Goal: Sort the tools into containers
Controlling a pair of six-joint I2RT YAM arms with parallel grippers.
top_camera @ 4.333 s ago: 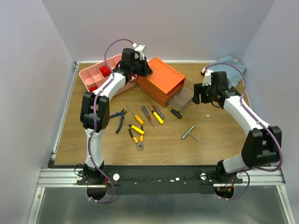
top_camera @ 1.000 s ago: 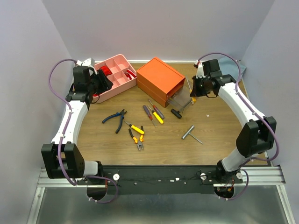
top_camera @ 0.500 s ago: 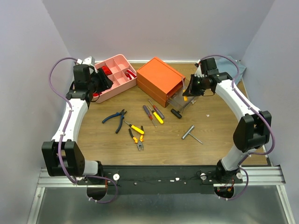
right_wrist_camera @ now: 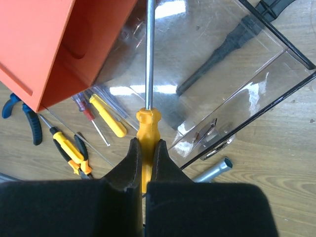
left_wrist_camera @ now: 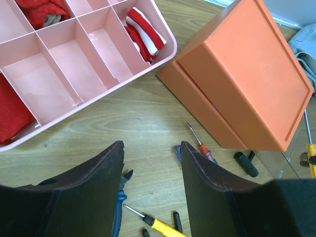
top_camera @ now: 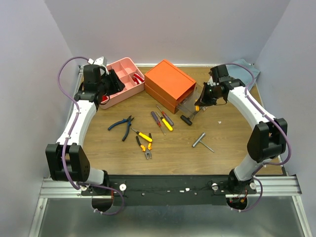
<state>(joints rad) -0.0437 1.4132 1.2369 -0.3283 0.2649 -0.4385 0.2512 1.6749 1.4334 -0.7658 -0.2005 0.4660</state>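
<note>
Overhead: orange box (top_camera: 169, 85) sits mid-table at the far side, with a clear drawer (top_camera: 189, 105) pulled out of its right end; right gripper (top_camera: 201, 101) hangs over that drawer with a yellow-handled screwdriver (top_camera: 197, 107) in it; pink tray (top_camera: 121, 60) lies just left of the box, and the left gripper (top_camera: 116, 84) hovers at the tray's near-left edge; loose in front of the box are blue pliers (top_camera: 121, 126), orange pliers (top_camera: 144, 146), more screwdrivers (top_camera: 162, 120), a black hammer (top_camera: 186, 120) and a wrench (top_camera: 201, 141). Left wrist: fingers spread apart, nothing between them, looking down on bare table between tray and box. Right wrist: fingers pinched tight on the yellow handle, steel shaft pointing out over the drawer; a black handle shows through the clear plastic, whether inside or underneath I cannot tell. Step in hand, as I read it: putting this screwdriver into the drawer. Next move calls for lowering it until the whole length clears the drawer walls, then letting go; the long shaft could catch on the box front
</note>
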